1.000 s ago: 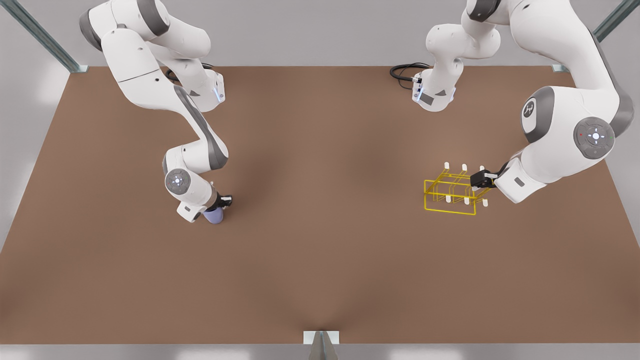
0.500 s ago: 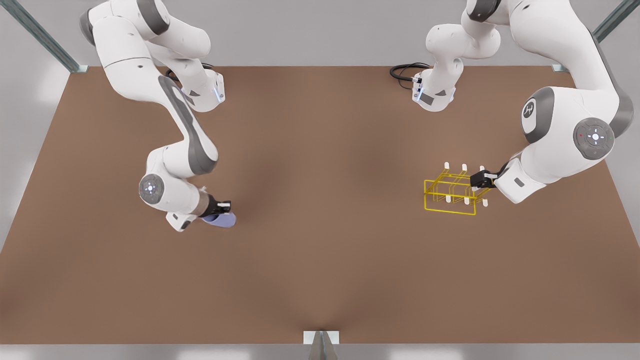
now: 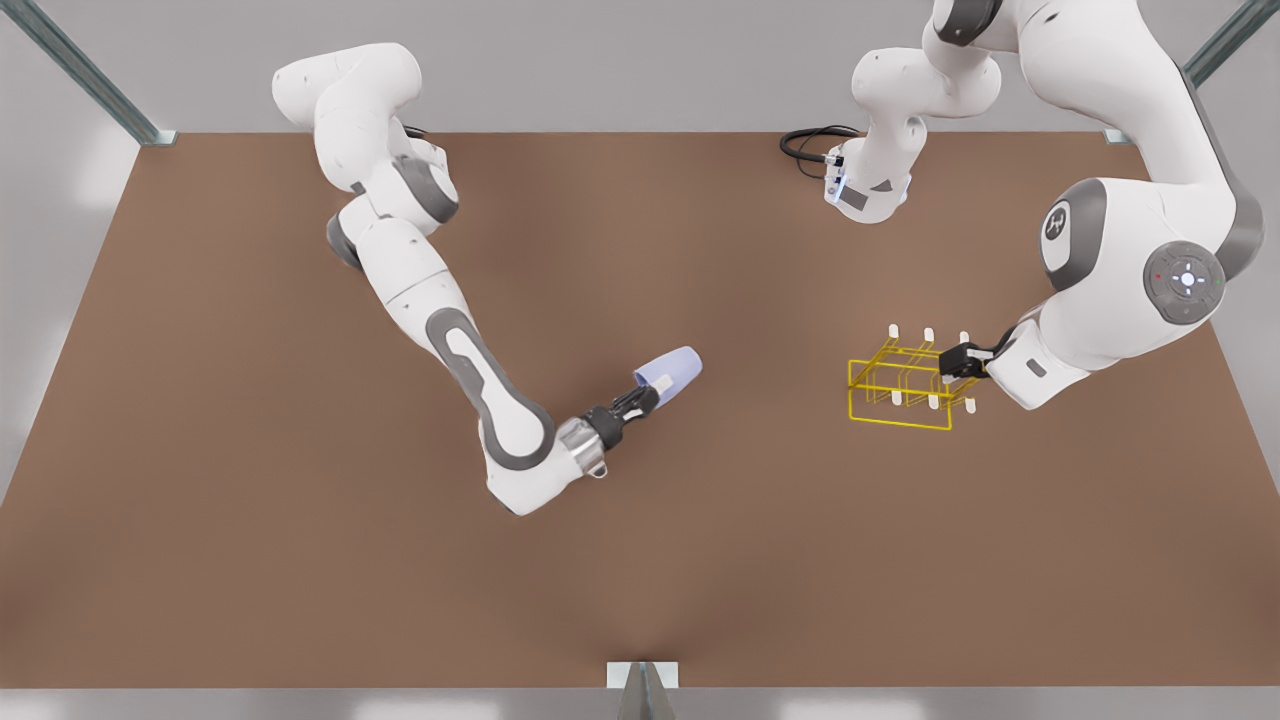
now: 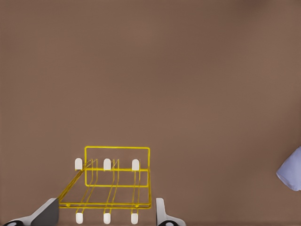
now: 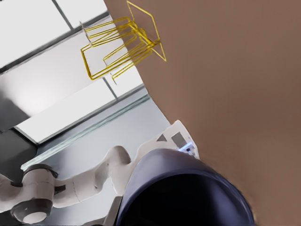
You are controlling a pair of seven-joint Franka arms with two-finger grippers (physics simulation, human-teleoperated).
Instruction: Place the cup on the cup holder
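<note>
The lavender-blue cup [image 3: 672, 371] hangs tipped on its side above the table's middle, its rim held by my right gripper [image 3: 640, 398], which is shut on it. The right wrist view looks into the cup's dark inside [image 5: 186, 197], with the yellow wire cup holder [image 5: 123, 44] farther off. The cup holder [image 3: 905, 388] stands on the table at the front view's right. My left gripper [image 3: 952, 362] sits at its far right end, open. Its fingers [image 4: 47, 214] straddle the rack's [image 4: 115, 181] near end. The cup [image 4: 291, 170] shows at that view's edge.
Bare brown table [image 3: 640, 560] lies between cup and holder. A black cable [image 3: 806, 145] coils near the arm base at the back right. A metal bracket [image 3: 643, 676] sits at the front edge.
My right arm has swung the cup from the front view's left toward the middle, lifted it and tipped it sideways. The left arm and the cup holder have stayed put.
</note>
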